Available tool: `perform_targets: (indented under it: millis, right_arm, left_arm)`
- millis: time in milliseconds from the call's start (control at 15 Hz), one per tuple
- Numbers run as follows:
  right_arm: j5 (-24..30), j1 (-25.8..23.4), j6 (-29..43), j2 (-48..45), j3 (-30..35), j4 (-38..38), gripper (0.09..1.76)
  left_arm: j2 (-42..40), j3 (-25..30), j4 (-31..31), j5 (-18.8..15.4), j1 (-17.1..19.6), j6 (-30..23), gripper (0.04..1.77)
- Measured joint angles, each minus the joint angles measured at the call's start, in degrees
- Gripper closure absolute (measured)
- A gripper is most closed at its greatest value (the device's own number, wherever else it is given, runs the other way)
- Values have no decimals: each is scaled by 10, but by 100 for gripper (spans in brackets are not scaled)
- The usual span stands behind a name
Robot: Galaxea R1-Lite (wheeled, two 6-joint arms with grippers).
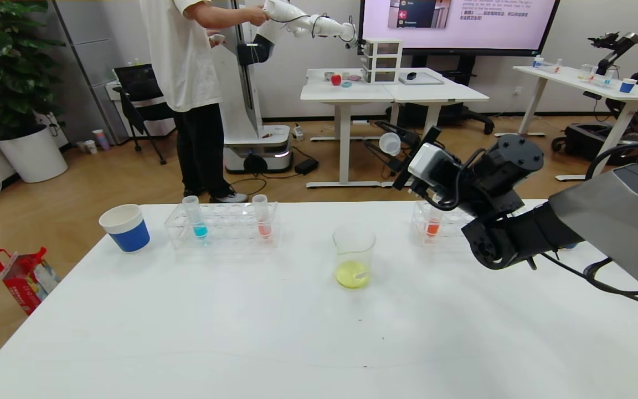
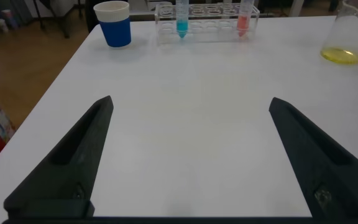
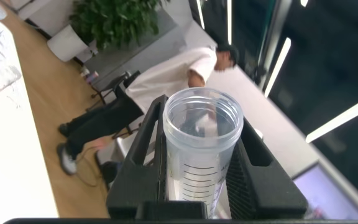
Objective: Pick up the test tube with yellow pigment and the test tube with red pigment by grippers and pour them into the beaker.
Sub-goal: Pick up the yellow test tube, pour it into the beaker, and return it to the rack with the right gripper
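Head view: right pincer [image 1: 407, 169] is up past the far right of the tabletop [image 1: 241, 332], clamped on a clear tube [image 1: 390, 143] tipped nearly level, mouth toward the camera side. Tube looks empty. Beaker [image 1: 354, 256] sits mid-tabletop w/ yellow liquid at the bottom, so the yellow pour looks done. Red tube [image 1: 262, 217] stands in the left rack [image 1: 222, 225], near its right end; a blue tube [image 1: 194, 216] is at the other end. An orange-red one [image 1: 433, 226] sits in the right rack, half hidden by the arm.

Left wrist view: left pincer [image 2: 188, 155] hangs spread wide over bare tabletop, nothing in it; red tube [image 2: 243, 17] well ahead.

Right wrist view: tube rim [image 3: 202, 118] between the fingers [image 3: 143, 155]; contents not visible.

Next, probably: left arm needs to reach the red tube and grip below the rim.
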State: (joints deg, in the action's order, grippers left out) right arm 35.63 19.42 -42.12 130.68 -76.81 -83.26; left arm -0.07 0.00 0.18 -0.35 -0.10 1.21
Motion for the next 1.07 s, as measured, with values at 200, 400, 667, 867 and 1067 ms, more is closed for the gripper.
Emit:
perform_targets:
  millis: [200,400,667,867,1067]
  right_arm:
    - [-116,10,128,-44,93,-16,132]
    - [-204,14,234,-88,173,-6,132]
    - [-302,5,304,-138,229,89,132]
    - [-341,4,366,-180,254,158,132]
    - [-337,-22,379,-205,254,162,132]
  left_arm:
    - [0,0,0,0,0,0,6]
    - [0,0,0,0,0,0,6]
    - [0,0,0,0,0,0,6]
    - [0,0,0,0,0,0,6]
    - [0,0,0,0,0,0,6]
